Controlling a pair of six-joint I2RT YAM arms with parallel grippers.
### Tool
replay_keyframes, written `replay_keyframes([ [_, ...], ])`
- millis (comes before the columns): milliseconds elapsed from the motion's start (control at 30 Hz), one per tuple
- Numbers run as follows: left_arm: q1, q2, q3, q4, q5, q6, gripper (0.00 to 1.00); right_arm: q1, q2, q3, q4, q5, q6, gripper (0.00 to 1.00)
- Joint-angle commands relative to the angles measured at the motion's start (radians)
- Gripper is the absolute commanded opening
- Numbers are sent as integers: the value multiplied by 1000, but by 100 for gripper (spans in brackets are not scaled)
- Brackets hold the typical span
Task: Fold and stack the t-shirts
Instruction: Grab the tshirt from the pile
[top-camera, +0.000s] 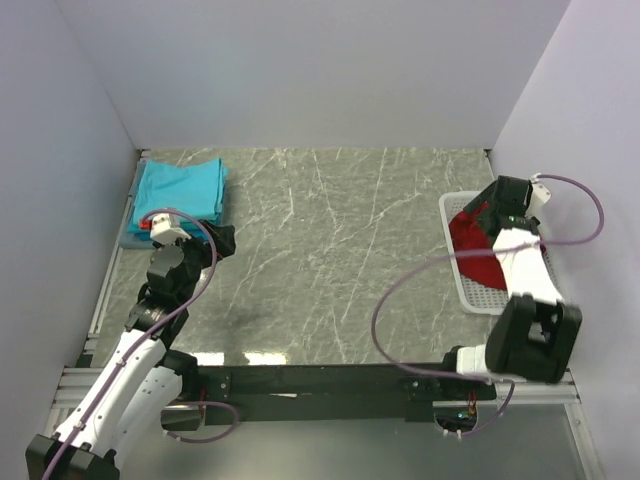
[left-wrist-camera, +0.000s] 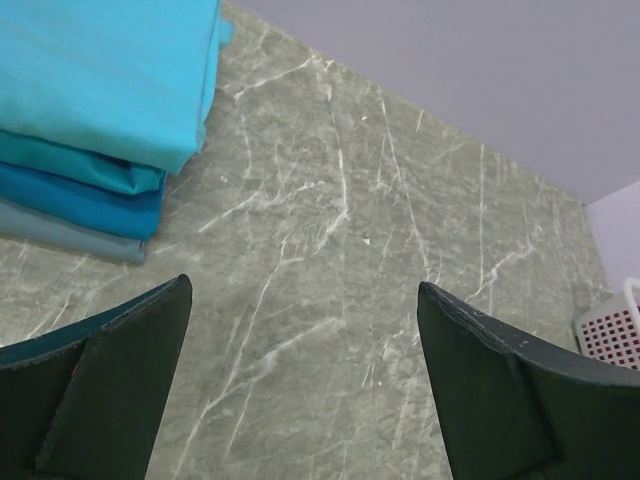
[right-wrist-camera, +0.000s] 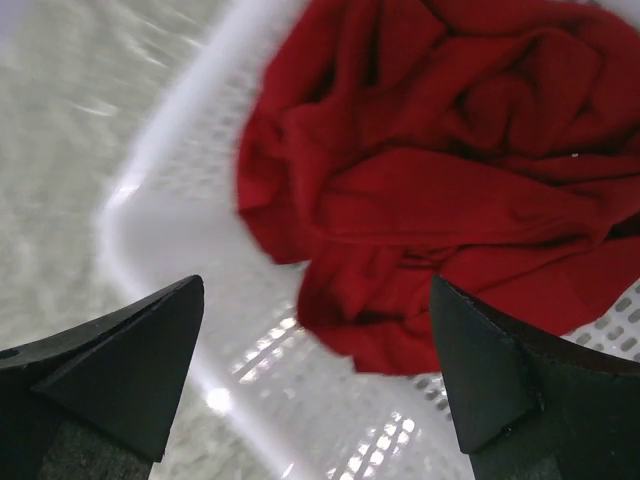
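A stack of folded teal t-shirts (top-camera: 180, 195) lies at the far left of the table; it also shows in the left wrist view (left-wrist-camera: 95, 95) at the upper left. My left gripper (top-camera: 222, 240) is open and empty just right of the stack, over bare table (left-wrist-camera: 305, 300). A crumpled dark red t-shirt (top-camera: 478, 248) lies in the white lattice basket (top-camera: 462, 285) at the right. In the right wrist view the red shirt (right-wrist-camera: 440, 170) is a loose heap. My right gripper (right-wrist-camera: 315, 340) is open and empty, hovering over the shirt's near edge and the basket's rim (right-wrist-camera: 190, 130).
The grey marble table (top-camera: 330, 260) is walled in by pale panels at the back and both sides. A metal rail runs along the left edge (top-camera: 110, 290). The basket corner shows at the right edge of the left wrist view (left-wrist-camera: 612, 330).
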Motion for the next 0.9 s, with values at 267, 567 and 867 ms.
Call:
replay_keyframes([
  [267,-1,38,46,-9,-27,8,99,-146,513,301,-22,-186,-87,92],
  [567,-1,23,42,1,-11,36,100,-147,604,255,64,-182,-79,43],
  [867,-1,18,37,17,31,40,99,-147,345,217,47,-121,-76,0],
])
